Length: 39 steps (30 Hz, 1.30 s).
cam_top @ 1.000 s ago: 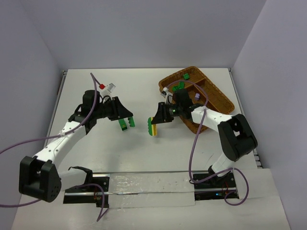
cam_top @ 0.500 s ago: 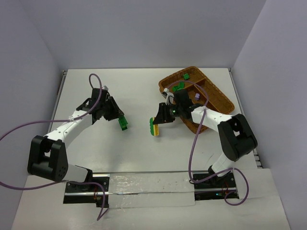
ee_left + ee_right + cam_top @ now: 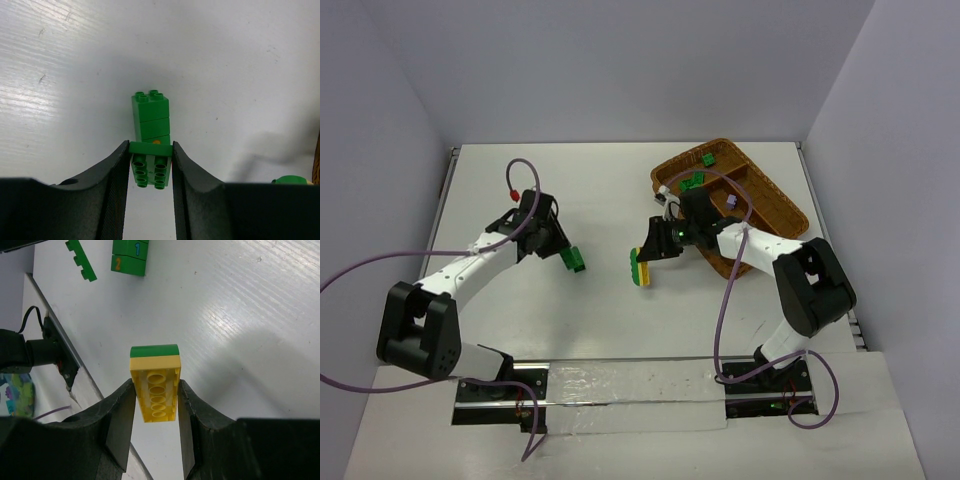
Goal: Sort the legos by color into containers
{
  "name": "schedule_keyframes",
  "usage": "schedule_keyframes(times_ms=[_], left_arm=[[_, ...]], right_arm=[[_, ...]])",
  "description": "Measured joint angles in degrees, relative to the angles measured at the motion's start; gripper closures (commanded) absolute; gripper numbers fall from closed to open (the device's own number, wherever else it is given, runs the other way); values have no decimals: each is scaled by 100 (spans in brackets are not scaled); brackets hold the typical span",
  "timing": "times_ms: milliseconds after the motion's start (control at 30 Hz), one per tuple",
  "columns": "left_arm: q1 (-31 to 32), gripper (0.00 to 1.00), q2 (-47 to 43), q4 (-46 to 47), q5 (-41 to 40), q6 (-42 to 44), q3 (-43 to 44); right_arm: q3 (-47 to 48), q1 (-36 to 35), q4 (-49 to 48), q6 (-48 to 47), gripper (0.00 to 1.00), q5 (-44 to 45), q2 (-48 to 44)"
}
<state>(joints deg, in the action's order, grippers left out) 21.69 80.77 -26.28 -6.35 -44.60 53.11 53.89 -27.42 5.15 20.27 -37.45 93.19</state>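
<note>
Legos (image 3: 695, 180) sat in the wicker tray (image 3: 782, 190) at right, a purple cable (image 3: 720, 310) arching before it. Left gripper (image 3: 150, 148) pinched a green brick (image 3: 151, 117); right gripper (image 3: 154, 390) pinched a green-capped yellow brick (image 3: 155, 371), both over the table (image 3: 610, 190).

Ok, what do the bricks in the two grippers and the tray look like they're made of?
The green bricks: hard moulded plastic, smooth with a slight sheen, crisp studs. The yellow brick: the same, glossy, with moulded hollow tubes underneath. The tray: looks like brown woven wicker, matte, though the weave is too small to confirm.
</note>
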Motion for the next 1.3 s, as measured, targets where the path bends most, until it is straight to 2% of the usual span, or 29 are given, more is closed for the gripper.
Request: schedule_keyframes(times_ms=[167, 233, 300, 367, 467, 567, 633, 900, 1000, 1100, 1300], left_arm=[[2, 92, -23, 5, -95, 2, -165], [2, 91, 71, -11, -182, -2, -165], [2, 86, 194, -1, -274, -24, -206], [2, 77, 285, 21, -329, -43, -302], [2, 45, 304, 67, -332, -73, -512], [2, 27, 303, 106, -293, -83, -665], [2, 23, 280, 103, -257, -35, -683], [-1, 24, -566, -35, -236, 125, -381], [-3, 24, -1224, 314, 470, 386, -333], [-3, 24, -1682, 1057, 1641, 569, -376], [2, 26, -1776, 2613, 3817, 573, -851]], right_arm=[[0, -15, -2, 24, 100, -49, 0], [0, -19, 0, 24, 100, -67, 0], [0, -20, 1, 23, 100, -72, 0], [0, -20, 2, 22, 100, -72, 0], [0, -20, 2, 22, 100, -74, 0], [1, -20, 12, 16, 100, -94, 0], [10, -20, 23, -2, 100, -115, 0], [44, -20, -39, -35, 100, -613, -9], [49, -20, -235, 4, 100, -1162, -38], [57, -20, -493, 127, 100, -1767, -63], [84, -20, -1012, 394, 100, -2617, -290]])
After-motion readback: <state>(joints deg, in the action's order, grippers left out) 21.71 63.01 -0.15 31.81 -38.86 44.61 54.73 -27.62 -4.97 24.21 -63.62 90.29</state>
